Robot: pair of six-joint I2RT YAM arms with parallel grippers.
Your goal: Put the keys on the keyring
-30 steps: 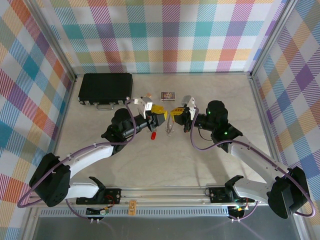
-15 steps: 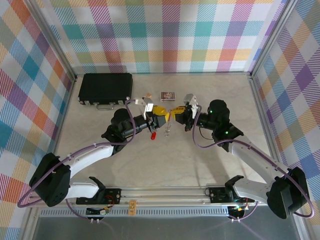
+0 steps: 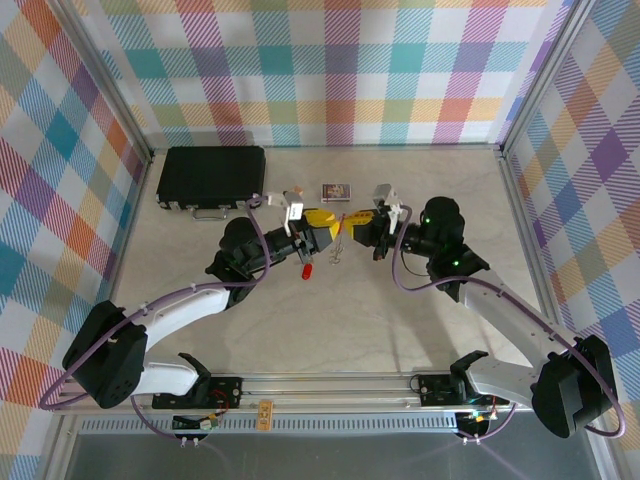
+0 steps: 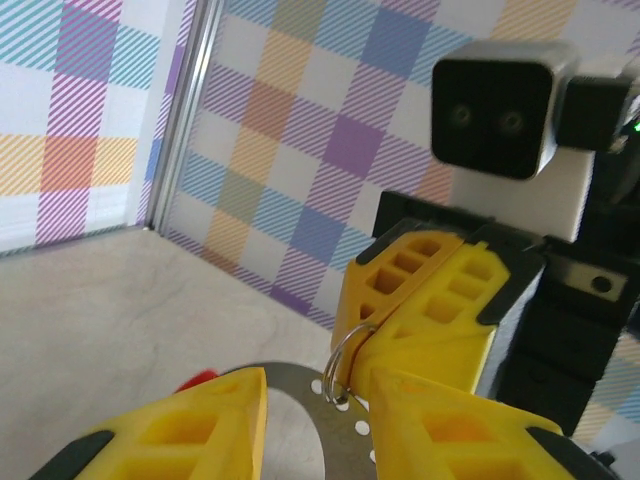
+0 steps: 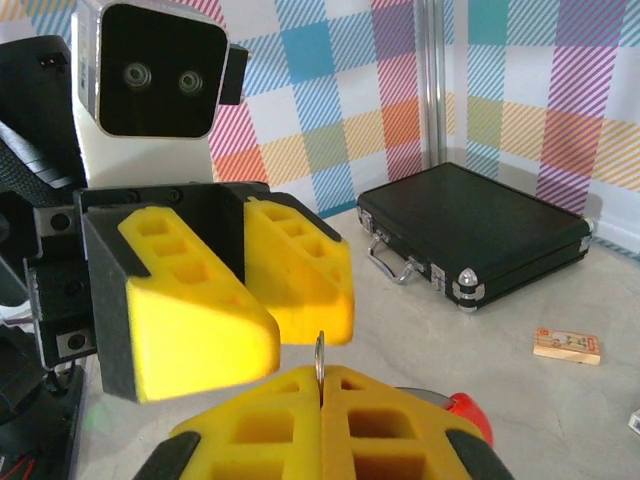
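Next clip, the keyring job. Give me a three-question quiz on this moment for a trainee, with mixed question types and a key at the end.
1. Multiple choice: which gripper pinches the keyring? A left; B right; C neither.
2. True or false: the red-headed key already hangs on the keyring.
3. Fill in: in the top view, the black case lies in the far ___ corner of the table.
Key: 1 B, the right gripper is shut on it. 2 False, it lies on the table. 3 left.
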